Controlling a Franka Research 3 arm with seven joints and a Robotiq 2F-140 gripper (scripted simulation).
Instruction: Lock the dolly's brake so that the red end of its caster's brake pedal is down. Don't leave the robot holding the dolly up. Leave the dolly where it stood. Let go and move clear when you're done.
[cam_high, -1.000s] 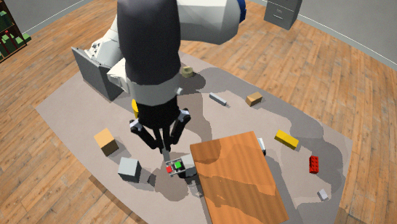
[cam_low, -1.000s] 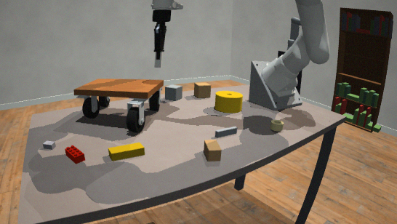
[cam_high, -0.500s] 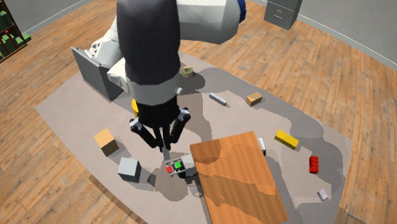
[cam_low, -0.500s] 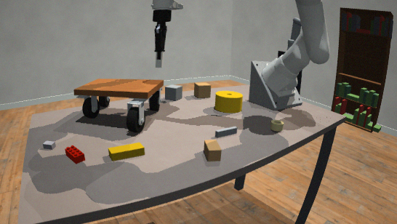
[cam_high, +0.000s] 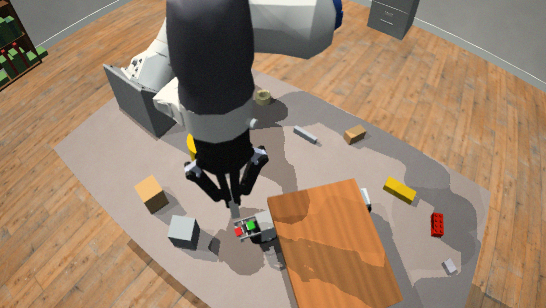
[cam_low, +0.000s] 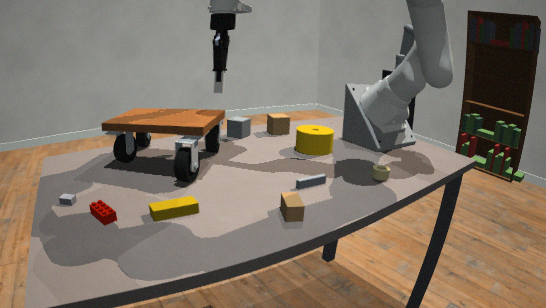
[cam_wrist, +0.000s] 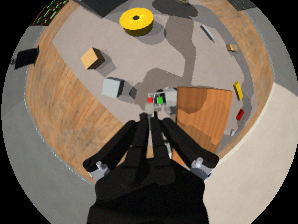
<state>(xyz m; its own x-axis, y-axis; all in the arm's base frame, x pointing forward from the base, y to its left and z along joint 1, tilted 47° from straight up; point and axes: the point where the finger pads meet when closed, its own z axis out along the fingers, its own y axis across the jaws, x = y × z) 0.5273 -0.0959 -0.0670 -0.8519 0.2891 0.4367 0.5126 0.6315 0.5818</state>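
The dolly has an orange wooden deck and stands on its black casters on the table; it also shows in the exterior view. At its far-left corner a caster bracket carries the brake pedal, with a red end and a green end; the pedal shows small in the wrist view. I cannot tell which end is lower. My gripper is shut and empty, high above that corner of the dolly; it also shows in the exterior view and in the wrist view.
Near the pedal stand a grey cube and a tan cube. A yellow disc, a grey bar, a tan block, a yellow brick, a red brick and a tape roll lie about the table.
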